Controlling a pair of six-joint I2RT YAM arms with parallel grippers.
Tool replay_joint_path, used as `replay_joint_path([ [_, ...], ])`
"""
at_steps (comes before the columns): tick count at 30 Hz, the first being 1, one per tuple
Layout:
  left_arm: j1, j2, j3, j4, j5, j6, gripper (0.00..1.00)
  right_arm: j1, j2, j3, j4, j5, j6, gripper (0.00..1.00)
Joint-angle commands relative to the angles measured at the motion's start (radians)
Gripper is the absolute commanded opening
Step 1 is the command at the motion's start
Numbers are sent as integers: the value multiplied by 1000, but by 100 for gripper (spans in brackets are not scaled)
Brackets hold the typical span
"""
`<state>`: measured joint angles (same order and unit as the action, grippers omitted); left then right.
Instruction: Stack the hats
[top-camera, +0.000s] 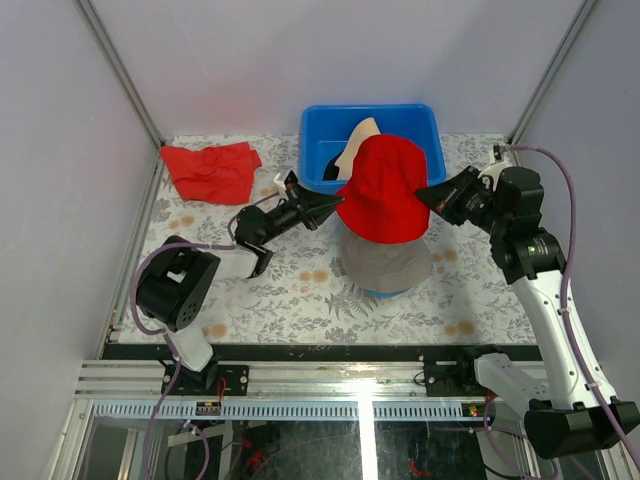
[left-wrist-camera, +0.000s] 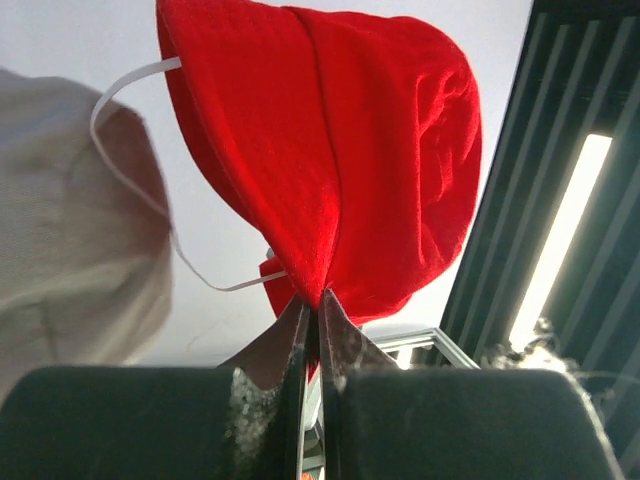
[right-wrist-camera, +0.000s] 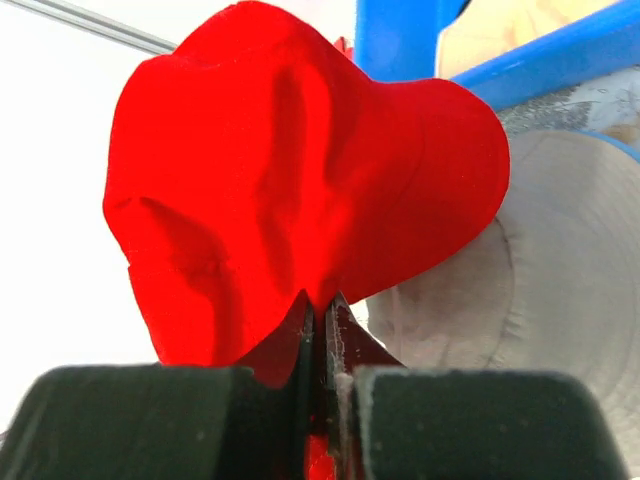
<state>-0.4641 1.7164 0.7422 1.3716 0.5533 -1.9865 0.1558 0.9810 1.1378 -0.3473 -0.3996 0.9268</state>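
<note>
The red hat hangs in the air between my two grippers, above the table's middle. My left gripper is shut on its left brim edge, and the pinch shows in the left wrist view. My right gripper is shut on its right brim edge, as in the right wrist view. Below it the grey-khaki hat lies on the blue hat, of which only a rim shows. The peach-beige hat pokes out of the blue bin.
A flat red cloth lies at the back left of the flower-patterned table. The blue bin stands at the back middle. Metal frame posts rise at the back corners, and white walls close in the sides.
</note>
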Motion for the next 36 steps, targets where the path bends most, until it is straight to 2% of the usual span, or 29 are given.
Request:
replay_joint_path([
  [1, -14, 50, -34, 121, 86, 28, 0, 0, -32, -27, -11, 32, -77, 0],
  [9, -16, 42, -155, 133, 150, 107, 0, 1, -100, -116, -107, 62, -144, 0],
  [12, -16, 39, -164, 89, 188, 165, 0, 2, -130, -167, -133, 73, -158, 0],
  [14, -16, 41, -160, 45, 209, 215, 0, 1, -144, -189, -155, 81, -177, 7],
  [15, -16, 44, -160, 36, 218, 232, 0, 2, -153, -199, -160, 84, -187, 12],
  [21, -13, 106, -172, 71, 246, 258, 0, 2, -196, -126, -241, 203, -241, 68],
  [22, -12, 118, -183, 79, 245, 258, 0, 2, -196, -110, -260, 240, -247, 76],
  [23, -9, 130, -193, 97, 244, 254, 0, 2, -193, -96, -278, 274, -249, 80],
  [27, 6, 179, -226, 175, 242, 213, 0, -2, -154, -77, -361, 386, -222, 82],
  [32, 23, 198, -223, 149, 265, 230, 0, -56, -140, -157, -261, 219, -172, 82],
  [36, 50, 214, -226, 159, 281, 225, 0, -151, -152, -238, -181, 54, -145, 82],
])
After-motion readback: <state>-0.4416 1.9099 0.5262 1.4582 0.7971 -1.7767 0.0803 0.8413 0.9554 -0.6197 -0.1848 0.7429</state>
